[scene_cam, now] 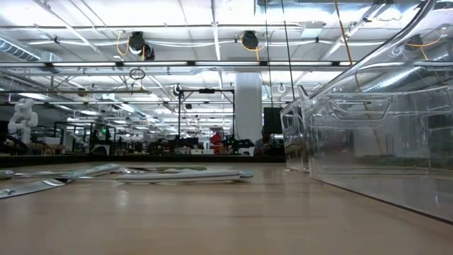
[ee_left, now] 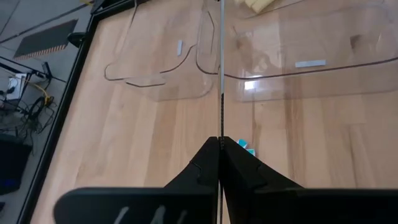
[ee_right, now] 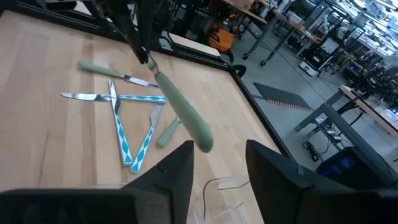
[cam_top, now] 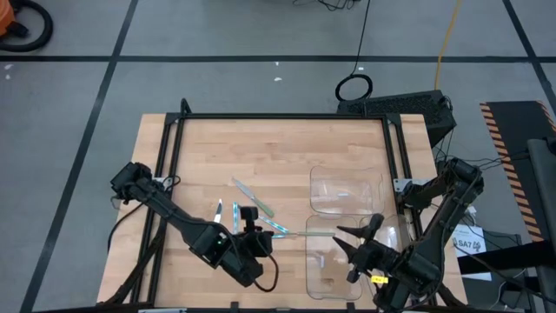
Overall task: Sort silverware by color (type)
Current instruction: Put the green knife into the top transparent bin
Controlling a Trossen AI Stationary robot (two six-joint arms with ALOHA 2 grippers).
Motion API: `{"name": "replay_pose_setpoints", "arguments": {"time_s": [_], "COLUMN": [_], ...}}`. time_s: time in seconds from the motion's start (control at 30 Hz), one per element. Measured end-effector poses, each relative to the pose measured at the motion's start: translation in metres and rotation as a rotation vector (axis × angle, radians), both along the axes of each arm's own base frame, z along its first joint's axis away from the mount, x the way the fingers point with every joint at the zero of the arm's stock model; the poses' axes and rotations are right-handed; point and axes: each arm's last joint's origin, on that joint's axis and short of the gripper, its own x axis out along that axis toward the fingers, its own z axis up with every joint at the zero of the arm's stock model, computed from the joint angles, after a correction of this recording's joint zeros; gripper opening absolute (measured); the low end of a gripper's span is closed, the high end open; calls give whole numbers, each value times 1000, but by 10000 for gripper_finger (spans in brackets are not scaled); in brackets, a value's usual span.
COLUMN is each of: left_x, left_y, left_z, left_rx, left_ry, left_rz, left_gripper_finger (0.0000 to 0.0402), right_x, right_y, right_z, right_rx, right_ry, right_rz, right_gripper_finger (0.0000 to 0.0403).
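Note:
In the high view my left gripper point(cam_top: 265, 235) is above the near middle of the table, shut on a slim utensil point(cam_top: 313, 233) with a pale green handle. The handle's free end point(ee_right: 200, 138) points at my right gripper point(ee_right: 217, 165), which is open just in front of it and touches nothing. In the high view the right gripper point(cam_top: 347, 243) hangs over the near clear tray point(cam_top: 326, 283). Several more utensils point(ee_right: 134, 124) with blue-patterned and green handles lie flat on the wood, crossing one another. My left gripper point(ee_left: 221, 144) pinches the utensil's silver metal end point(ee_left: 221, 121) between its two shut fingers. The fingers lie along the utensil, which runs straight on from them toward the table's right. The utensil is lifted clear of the table, its green handle point(ee_right: 180, 112) sticking out free.
Three clear plastic trays sit on the table's right half, a far one point(cam_top: 346, 187), a near one and one to the right of the near one, partly under my right arm. In the low view their walls point(scene_cam: 382, 134) fill the right side. A black frame point(cam_top: 278, 116) runs round the table. Bare wood lies left and far of the utensils.

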Motion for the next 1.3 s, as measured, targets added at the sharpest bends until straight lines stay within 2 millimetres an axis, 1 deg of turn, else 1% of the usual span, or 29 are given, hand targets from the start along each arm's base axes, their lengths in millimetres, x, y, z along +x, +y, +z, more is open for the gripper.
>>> {"name": "replay_pose_setpoints", "arguments": {"time_s": [0.13, 0.23, 0.37, 0.53, 0.63, 0.77, 0.93, 1.07, 1.2, 1.3], "left_x": [0, 1, 5, 16, 25, 42, 62, 71, 78, 80], "left_y": [0, 0, 5, 20, 33, 54, 89, 118, 141, 154], "left_z": [0, 1, 1, 2, 4, 7, 11, 12, 13, 14], "left_rx": [3, -2, -5, 8, 24, -27, -102, -175, -229, -282], "left_ry": [-1, -8, -17, -28, -34, -33, -59, -64, -79, -91], "left_rz": [-4, 0, 12, 34, 37, -25, -75, -71, -64, -44], "left_gripper_finger": [8, 8, 8, 8, 8, 8, 8, 8, 8, 8], "right_x": [0, -1, -5, -7, -11, -17, -23, -28, -28, -28], "right_y": [0, 2, 6, 9, 13, 16, 20, 22, 21, 18], "right_z": [0, -4, -7, -6, -6, -6, -6, -6, -6, -4], "right_rx": [-5, 41, 163, 314, 349, 378, 420, 440, 412, 328], "right_ry": [15, 137, 300, 378, 366, 353, 335, 326, 306, 246], "right_rz": [8, 44, 91, 85, 78, 73, 55, 41, 40, 46], "right_gripper_finger": [141, 141, 141, 141, 141, 141, 141, 141, 141, 141]}}
